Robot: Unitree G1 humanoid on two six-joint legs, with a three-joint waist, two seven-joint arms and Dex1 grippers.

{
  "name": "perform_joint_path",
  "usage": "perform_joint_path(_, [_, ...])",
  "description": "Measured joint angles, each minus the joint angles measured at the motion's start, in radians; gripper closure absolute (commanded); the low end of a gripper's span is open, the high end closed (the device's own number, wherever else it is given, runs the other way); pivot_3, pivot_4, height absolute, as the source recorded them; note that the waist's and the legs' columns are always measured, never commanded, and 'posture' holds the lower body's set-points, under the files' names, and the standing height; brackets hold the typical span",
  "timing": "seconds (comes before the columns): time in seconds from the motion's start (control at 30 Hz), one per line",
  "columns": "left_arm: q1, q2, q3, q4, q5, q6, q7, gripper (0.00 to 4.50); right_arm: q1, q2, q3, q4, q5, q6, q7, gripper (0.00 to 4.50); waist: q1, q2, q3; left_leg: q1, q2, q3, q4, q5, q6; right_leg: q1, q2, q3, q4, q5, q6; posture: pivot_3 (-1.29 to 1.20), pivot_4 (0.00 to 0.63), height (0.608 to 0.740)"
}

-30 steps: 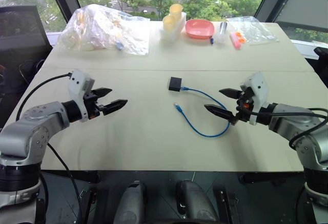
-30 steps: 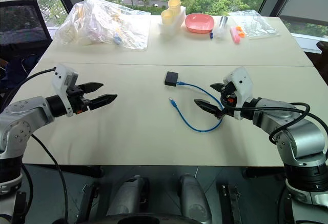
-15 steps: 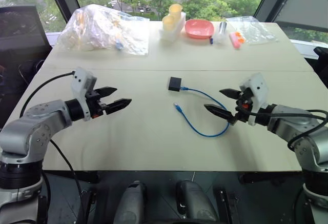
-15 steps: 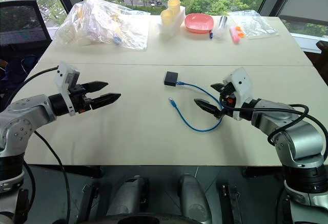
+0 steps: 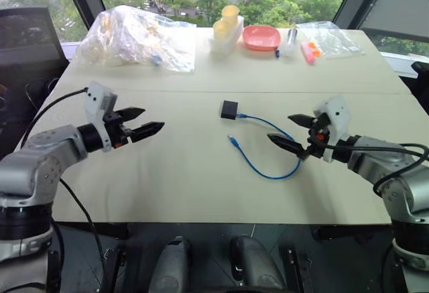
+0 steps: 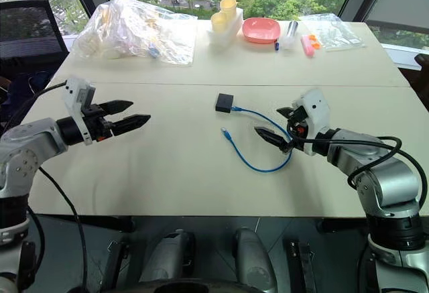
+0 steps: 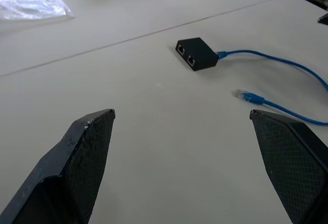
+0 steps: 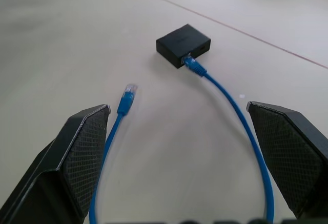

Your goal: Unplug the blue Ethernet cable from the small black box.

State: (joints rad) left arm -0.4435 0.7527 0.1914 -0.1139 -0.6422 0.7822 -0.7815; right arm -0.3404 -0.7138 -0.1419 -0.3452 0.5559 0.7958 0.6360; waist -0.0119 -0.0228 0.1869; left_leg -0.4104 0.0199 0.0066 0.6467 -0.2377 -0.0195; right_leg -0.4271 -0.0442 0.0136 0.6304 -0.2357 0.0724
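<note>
The small black box (image 5: 230, 109) lies flat near the middle of the table. One plug of the blue Ethernet cable (image 5: 271, 173) sits in the box's right side (image 8: 193, 66). The cord loops right and back, and its free plug (image 5: 232, 141) rests on the table in front of the box. My right gripper (image 5: 291, 132) hovers open just right of the loop, pointing at it. My left gripper (image 5: 142, 122) hangs open above the table well to the left of the box. Two empty sockets show on the box's other side (image 7: 186, 56).
Along the far edge lie a crumpled clear plastic bag (image 5: 134, 37), yellow cups (image 5: 226, 25), a pink dish (image 5: 261, 37) and a small clear bag with orange items (image 5: 322, 40). A seam (image 5: 167, 92) crosses the table behind the box.
My left gripper has shifted slightly up and to the left. The right gripper, cable and box lie as before.
</note>
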Motion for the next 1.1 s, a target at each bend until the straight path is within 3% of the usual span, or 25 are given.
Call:
perform_joint_path(0.17, [-0.164,0.011,-0.108,0.191,0.084,-0.11,-0.147,0.11,-0.194,0.054,0.173,0.198,-0.13,-0.131,0.049,0.0,-0.007,0.0,0.0,0.001,-0.001,0.001,0.0,0.0,0.0,0.0,0.0,0.0,0.0,0.0,0.0,0.0,0.15,0.74])
perform_joint_path(0.33, [-0.274,0.117,-0.236,0.279,0.097,-0.114,-0.456,0.11,-0.495,0.186,0.394,0.733,-0.351,-0.331,0.142,0.0,-0.031,-0.001,0.001,-0.001,-0.001,0.003,-0.003,0.0,0.0,-0.003,0.001,0.002,0.001,0.0,0.001,0.0,0.15,0.74])
perform_joint_path(0.5, [-0.304,0.156,-0.163,0.313,0.088,-0.099,-0.482,0.11,-0.71,0.32,0.441,1.33,-0.495,-0.593,0.187,0.0,-0.032,-0.001,0.002,-0.004,-0.001,0.002,-0.003,-0.001,0.003,-0.006,0.0,0.002,0.002,0.001,0.007,0.0,0.15,0.74])
perform_joint_path(0.67, [-0.171,0.168,-0.083,0.171,0.042,-0.028,-0.429,0.11,-0.819,0.376,0.407,1.577,-0.561,-0.736,0.162,0.0,-0.035,-0.001,0.002,-0.004,-0.001,0.002,-0.003,-0.002,0.003,-0.006,-0.002,0.005,0.002,0.003,0.011,0.0,0.15,0.74])
perform_joint_path(0.77, [-0.091,0.169,-0.053,0.102,0.036,0.002,-0.38,0.0,-0.844,0.385,0.412,1.628,-0.615,-0.772,0.184,0.83,-0.034,-0.001,0.002,-0.003,-0.001,0.002,-0.001,-0.002,0.003,-0.005,-0.002,0.005,0.003,0.003,0.011,0.0,0.15,0.74])
perform_joint_path(1.0, [-0.054,0.173,0.001,0.042,0.019,0.019,-0.325,0.0,-0.85,0.397,0.442,1.644,-0.726,-0.858,0.269,4.46,-0.031,-0.001,0.001,0.004,-0.003,0.001,0.0,-0.002,0.003,0.003,-0.002,0.006,0.002,0.003,0.01,0.0,0.15,0.74])
perform_joint_path(1.1, [-0.12,0.133,-0.023,0.117,0.049,-0.02,-0.309,0.0,-0.851,0.39,0.478,1.643,-0.798,-0.937,0.208,4.46,-0.027,-0.001,0.001,0.004,-0.004,0.001,0.001,-0.001,0.001,0.004,-0.003,0.005,0.003,0.003,0.01,0.0,0.15,0.74])
